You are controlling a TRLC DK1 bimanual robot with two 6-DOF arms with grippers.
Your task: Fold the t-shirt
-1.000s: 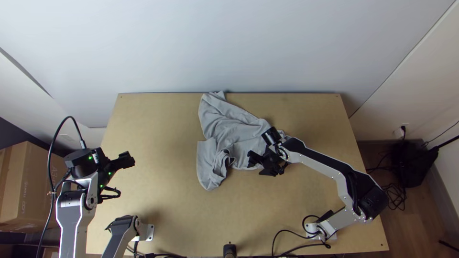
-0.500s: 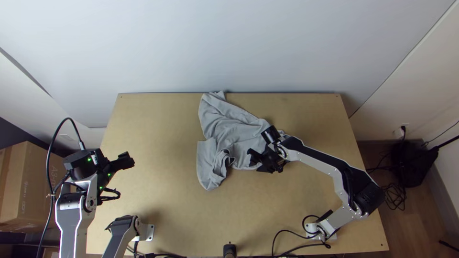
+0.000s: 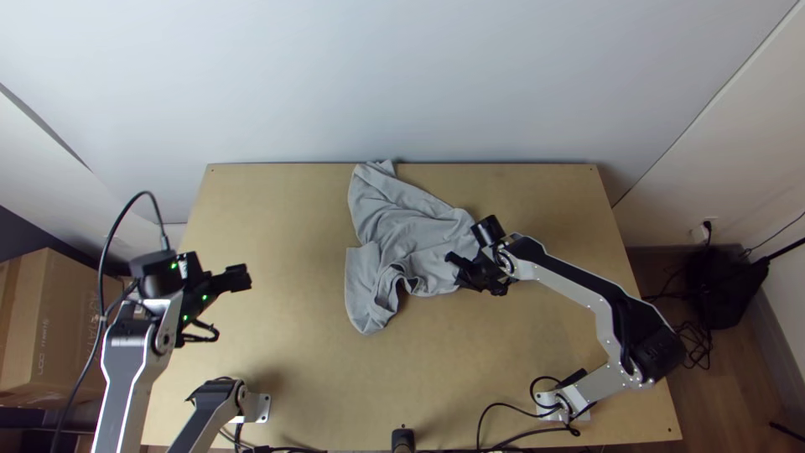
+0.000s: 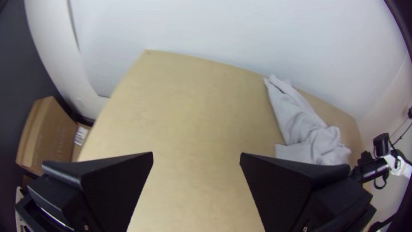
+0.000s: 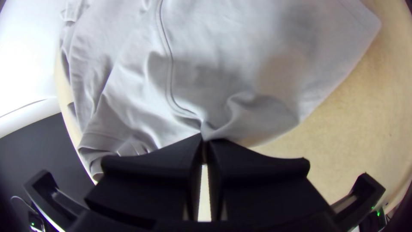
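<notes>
Your left arm [image 3: 134, 365] points up the top view, and your left gripper [image 3: 243, 277] has its two fingers wide apart. Your right arm [image 3: 579, 289] bends and leans inward, your right gripper [image 3: 455, 270] pinched tight at the tips.

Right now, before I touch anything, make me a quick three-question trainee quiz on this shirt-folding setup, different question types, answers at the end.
1. Multiple choice: how does the t-shirt lie?
a) folded into a neat square
b) rumpled, with creases and uneven edges
c) rolled into a tight tube

2. True or false: the left gripper is open and away from the t-shirt.

3. Fill in the blank: the t-shirt is pinched by the ____.

Key: 1 b; 2 true; 3 right gripper.
</notes>
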